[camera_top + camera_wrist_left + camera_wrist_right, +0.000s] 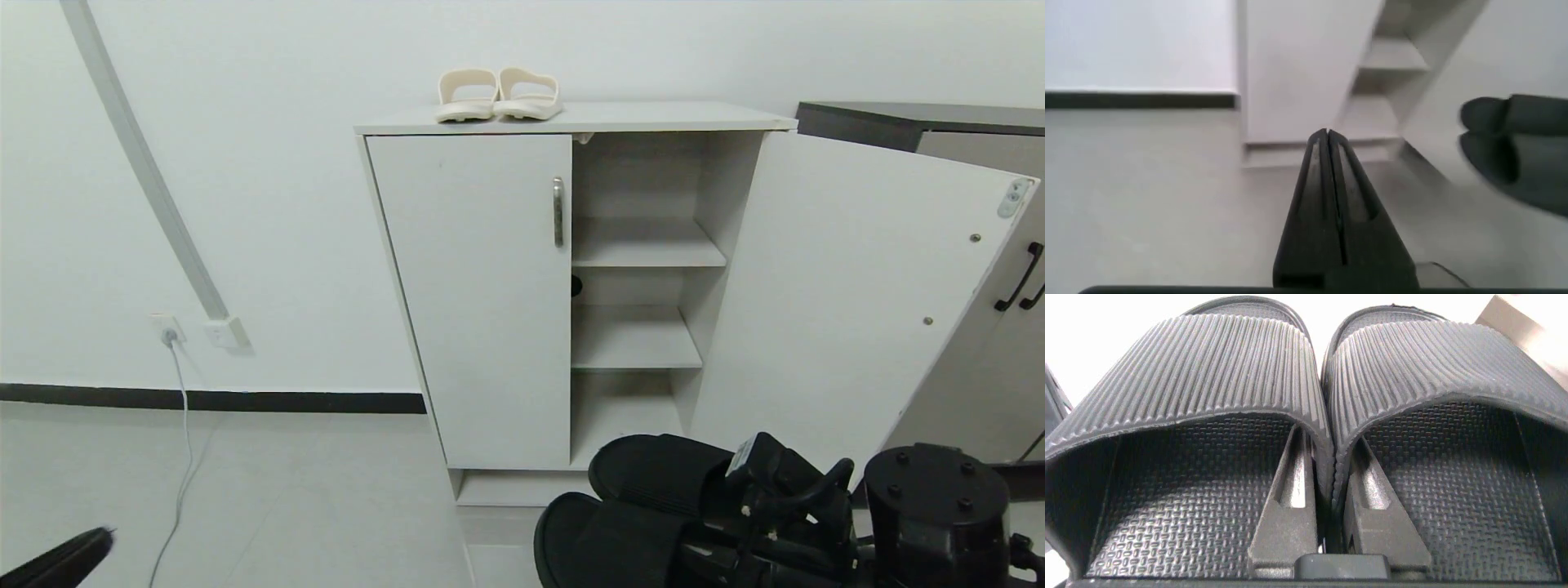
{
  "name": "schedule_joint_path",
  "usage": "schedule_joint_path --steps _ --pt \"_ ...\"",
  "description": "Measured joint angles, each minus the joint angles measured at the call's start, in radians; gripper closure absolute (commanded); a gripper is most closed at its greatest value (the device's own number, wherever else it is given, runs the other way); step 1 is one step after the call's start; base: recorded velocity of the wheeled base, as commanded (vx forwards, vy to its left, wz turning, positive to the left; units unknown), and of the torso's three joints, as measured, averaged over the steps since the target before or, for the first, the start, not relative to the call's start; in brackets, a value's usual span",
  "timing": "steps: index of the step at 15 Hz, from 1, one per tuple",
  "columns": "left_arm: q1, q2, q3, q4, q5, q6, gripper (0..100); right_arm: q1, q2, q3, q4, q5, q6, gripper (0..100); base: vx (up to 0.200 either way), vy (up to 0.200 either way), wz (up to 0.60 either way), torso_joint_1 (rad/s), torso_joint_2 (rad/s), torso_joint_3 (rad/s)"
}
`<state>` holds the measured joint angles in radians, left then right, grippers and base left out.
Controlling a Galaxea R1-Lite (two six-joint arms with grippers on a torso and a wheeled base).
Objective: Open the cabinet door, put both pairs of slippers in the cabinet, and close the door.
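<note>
Right gripper (1328, 445) fingers grasp black slippers (645, 498) before the open cabinet (469, 302); left gripper (1328, 139) fingers clenched empty (beige slippers (498, 96) at its top's front edge).

No legible text, brand, number or sign. Small pale label (740, 456) on the right arm (788, 490), beside the black slippers (645, 482): print too small to read.

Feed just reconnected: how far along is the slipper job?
Done: the right door stands open. In hand: the right end effector pinches the black slippers together before the cabinet. Left: shelving them, the beige slippers from the cabinet top, and closing the door.
</note>
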<state>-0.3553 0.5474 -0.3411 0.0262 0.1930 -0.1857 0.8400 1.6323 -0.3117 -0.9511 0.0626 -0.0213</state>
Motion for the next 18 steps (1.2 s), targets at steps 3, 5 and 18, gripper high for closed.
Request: schedule_joint_path --steps 3,5,18 --pt "0.216 -0.206 0.117 0.072 0.071 0.088 100 0.0 0.001 0.002 -0.005 -0.001 -0.005 100 0.0 0.0 0.0 0.0 0.0 0.0" --pt "0.328 -0.335 0.199 0.081 0.082 0.138 100 0.002 0.001 0.001 -0.005 0.0 -0.006 100 0.0 0.0 0.0 0.0 0.0 0.0" --pt "0.354 -0.548 0.341 -0.023 -0.192 0.202 100 -0.001 0.109 -0.093 -0.079 -0.189 0.03 100 0.0 0.0 0.0 0.0 0.0 0.0"
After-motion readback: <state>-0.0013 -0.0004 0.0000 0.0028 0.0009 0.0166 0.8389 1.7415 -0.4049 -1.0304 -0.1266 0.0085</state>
